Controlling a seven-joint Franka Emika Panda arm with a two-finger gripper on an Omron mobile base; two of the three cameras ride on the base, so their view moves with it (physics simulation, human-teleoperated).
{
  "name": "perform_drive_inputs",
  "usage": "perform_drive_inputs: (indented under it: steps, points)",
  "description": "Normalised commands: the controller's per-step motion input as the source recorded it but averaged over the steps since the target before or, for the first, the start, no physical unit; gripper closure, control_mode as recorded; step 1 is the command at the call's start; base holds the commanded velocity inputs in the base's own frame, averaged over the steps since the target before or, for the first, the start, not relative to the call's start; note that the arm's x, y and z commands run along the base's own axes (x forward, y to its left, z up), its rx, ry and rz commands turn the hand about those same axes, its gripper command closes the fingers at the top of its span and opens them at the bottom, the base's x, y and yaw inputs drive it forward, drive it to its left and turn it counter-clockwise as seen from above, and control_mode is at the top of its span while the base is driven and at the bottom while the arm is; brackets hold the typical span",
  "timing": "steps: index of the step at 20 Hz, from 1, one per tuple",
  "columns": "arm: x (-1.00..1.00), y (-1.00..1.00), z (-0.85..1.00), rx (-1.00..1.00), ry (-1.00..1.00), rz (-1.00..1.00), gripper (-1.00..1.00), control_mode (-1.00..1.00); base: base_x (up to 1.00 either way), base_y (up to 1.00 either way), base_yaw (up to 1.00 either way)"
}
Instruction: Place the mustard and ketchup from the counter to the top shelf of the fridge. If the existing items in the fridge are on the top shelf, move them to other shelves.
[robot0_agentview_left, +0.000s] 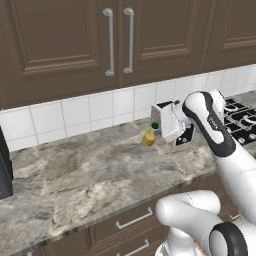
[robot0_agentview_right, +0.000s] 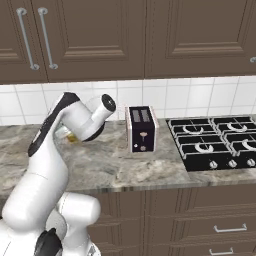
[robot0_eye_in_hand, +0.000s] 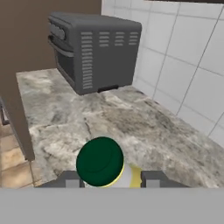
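The mustard is a yellow bottle with a dark green cap, tilted with the cap toward my hand, low over the marble counter near the tiled wall. My gripper is shut on it. In the hand view the green cap of the mustard faces the camera, and my gripper has a fingertip pressed against each side of the bottle. From the right base view, a sliver of the mustard peeks out behind my arm. The ketchup and the fridge are out of view.
A dark toaster stands on the counter right of my arm, with a black gas stove beyond it. A dark boxy appliance sits at the counter's far left end. Brown wall cabinets hang above.
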Motion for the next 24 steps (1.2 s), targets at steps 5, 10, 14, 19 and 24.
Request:
perform_drive_inputs:
  steps: [5, 10, 14, 19, 24]
  points:
    - [-0.86, -0.2, 1.0, -0.01, 0.0, -0.06, 1.0, -1.0, 0.0, 0.0, 0.0]
    - [-0.77, -0.5, 1.0, -0.11, 0.23, -0.08, 1.0, -1.0, 0.0, 0.0, 0.0]
    - [-0.59, -0.17, 0.76, -0.2, 0.41, -0.08, 1.0, -1.0, 0.0, 0.0, 0.0]
    - [-0.3, 0.0, 0.15, -0.09, 0.23, -0.04, 1.0, -1.0, 0.0, 0.0, 0.0]
    - [-0.57, -0.05, -0.02, 0.13, -0.01, 0.0, 1.0, -1.0, 0.0, 0.0, 0.0]
